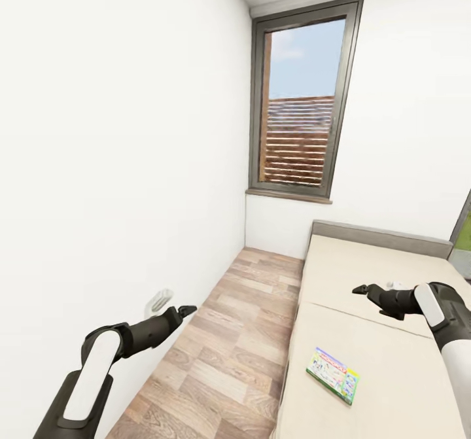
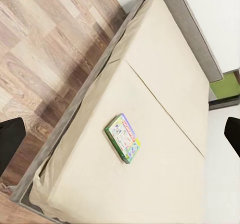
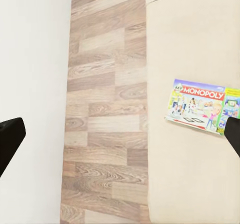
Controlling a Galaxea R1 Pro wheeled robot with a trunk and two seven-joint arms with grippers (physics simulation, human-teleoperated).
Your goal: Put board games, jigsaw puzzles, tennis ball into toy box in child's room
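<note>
Monopoly box (image 1: 333, 374) flat on the bed (image 1: 392, 386), untouched.
Both grippers, left (image 1: 185, 309) and right (image 1: 358, 289), hang spread wide with nothing between their jaws, the box well below the right one.

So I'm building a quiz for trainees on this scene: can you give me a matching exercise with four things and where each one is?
Things:
1. board game
2. left end effector
3. right end effector
4. window

Places:
A. in the far wall, beyond the bed's end
B. over the wood floor, near the white wall
C. lying flat on the bed
D. held above the mattress

Pairs: 1-C, 2-B, 3-D, 4-A
</note>
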